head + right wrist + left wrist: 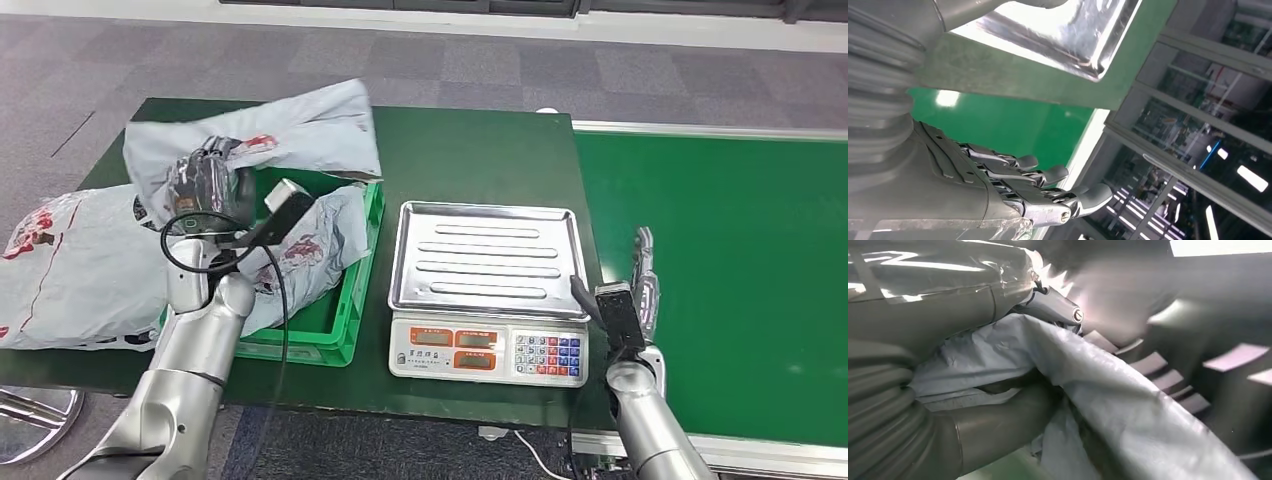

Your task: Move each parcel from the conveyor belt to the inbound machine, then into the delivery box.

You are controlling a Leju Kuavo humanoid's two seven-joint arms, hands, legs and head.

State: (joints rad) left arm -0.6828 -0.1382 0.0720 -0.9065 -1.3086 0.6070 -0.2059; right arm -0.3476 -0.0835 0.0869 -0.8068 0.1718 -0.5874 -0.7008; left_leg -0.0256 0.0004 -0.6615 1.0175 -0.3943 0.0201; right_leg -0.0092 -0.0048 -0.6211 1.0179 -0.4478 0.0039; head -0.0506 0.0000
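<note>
Left hand (205,180) gripping a grey plastic mailer parcel (300,125), raised over the green plastic crate (340,335).

Fingers closed on the crumpled film, thumb and fingers pinching a fold of it in the left wrist view (1128,410). Beside the crate, at far left, a large white plastic parcel with red print (70,265) lying on the dark green table (470,150); inside the crate, another grey mailer with red markings (320,245). Further right, a white electronic scale with a ribbed steel tray (487,255), tray bare. Beyond its right edge, right hand (643,275) held flat over the green conveyor belt (730,260), fingers (1048,175) straight and close together, holding nothing.
</note>
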